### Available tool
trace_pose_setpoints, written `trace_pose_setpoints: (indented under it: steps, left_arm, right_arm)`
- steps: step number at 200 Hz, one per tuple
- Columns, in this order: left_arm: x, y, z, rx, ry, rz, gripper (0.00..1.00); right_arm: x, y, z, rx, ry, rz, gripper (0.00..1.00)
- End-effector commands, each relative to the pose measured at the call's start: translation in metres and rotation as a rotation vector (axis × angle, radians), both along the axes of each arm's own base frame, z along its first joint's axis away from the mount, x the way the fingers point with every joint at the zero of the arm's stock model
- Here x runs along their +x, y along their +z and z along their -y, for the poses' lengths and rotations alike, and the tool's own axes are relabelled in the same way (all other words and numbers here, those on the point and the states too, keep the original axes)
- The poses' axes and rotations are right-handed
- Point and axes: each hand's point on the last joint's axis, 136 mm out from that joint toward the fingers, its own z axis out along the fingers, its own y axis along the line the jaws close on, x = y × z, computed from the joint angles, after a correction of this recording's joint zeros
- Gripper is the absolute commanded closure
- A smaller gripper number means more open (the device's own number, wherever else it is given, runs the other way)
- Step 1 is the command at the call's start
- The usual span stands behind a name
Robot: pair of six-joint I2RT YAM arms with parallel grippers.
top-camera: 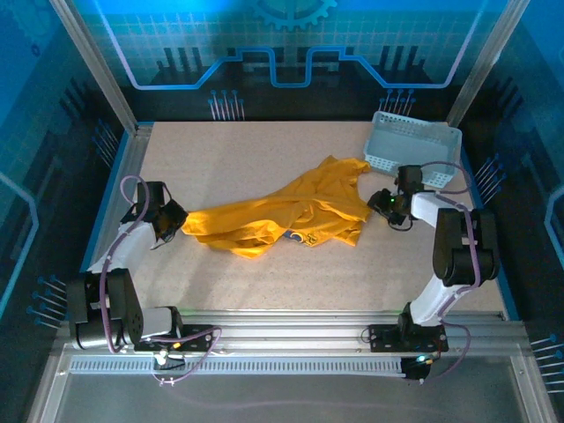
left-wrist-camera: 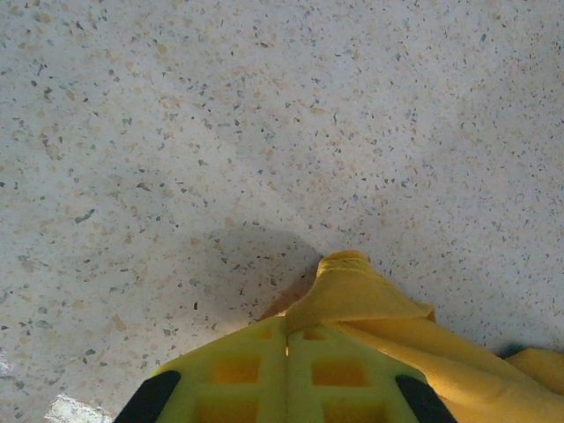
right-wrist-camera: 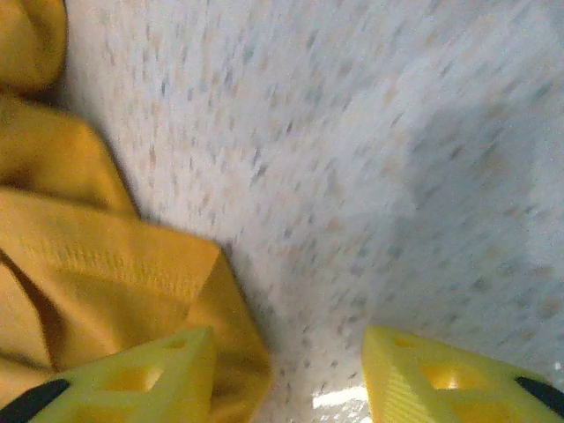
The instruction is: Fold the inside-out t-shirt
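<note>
Speckled tabletop (top-camera: 264, 282): your t-shirt (top-camera: 291, 216) lies crumpled across its middle, with a basket (top-camera: 414, 141) at the far right corner. Your left gripper (left-wrist-camera: 286, 339) is clenched on the t-shirt's left end. Your right gripper (right-wrist-camera: 286, 352) stands released, jaws apart, at the right edge.

Was lit brightly from overhead in the top view, tinged by the blue glowing enclosure walls (top-camera: 35, 106). Looked sharp from the left wrist, with a soft grey shadow on the pale speckled stone-look tabletop (left-wrist-camera: 176, 132) beside the mustard-yellow soft-fabric t-shirt (left-wrist-camera: 361, 291). Blurred with motion from the right wrist.
</note>
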Motion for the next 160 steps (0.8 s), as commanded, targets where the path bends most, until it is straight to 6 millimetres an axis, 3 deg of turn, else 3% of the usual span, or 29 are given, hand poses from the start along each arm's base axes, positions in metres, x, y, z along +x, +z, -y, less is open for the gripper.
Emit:
trace_pose_setpoints:
  steps: [1,48,78,102,124,141,160]
  left_arm:
    - [0.002,0.007,-0.009,0.023,0.022,0.013,1.00]
    - [0.002,0.007,-0.009,0.023,0.023,0.011,1.00]
    - [0.002,0.007,-0.009,0.023,0.023,0.012,1.00]
    - [0.001,0.007,-0.009,0.021,0.023,0.012,1.00]
    - [0.001,0.008,-0.009,0.022,0.023,0.010,1.00]
    - [0.001,0.010,-0.009,0.020,0.024,0.018,1.00]
    - [0.004,0.015,-0.007,0.011,0.020,0.041,1.00]
  right_arm:
    - [0.019,0.030,-0.002,0.070,0.012,0.095,0.48]
    - [0.018,0.009,-0.012,0.124,0.014,0.045,0.49]
    - [0.016,-0.007,-0.032,0.187,0.045,0.002,0.49]
    - [0.020,-0.014,-0.044,0.210,0.069,-0.017,0.57]
    - [0.027,0.002,-0.045,0.210,0.086,0.031,0.80]
    - [0.032,0.032,-0.040,0.166,0.100,0.097,0.95]
    - [0.034,0.074,-0.031,0.076,0.116,0.178,1.00]
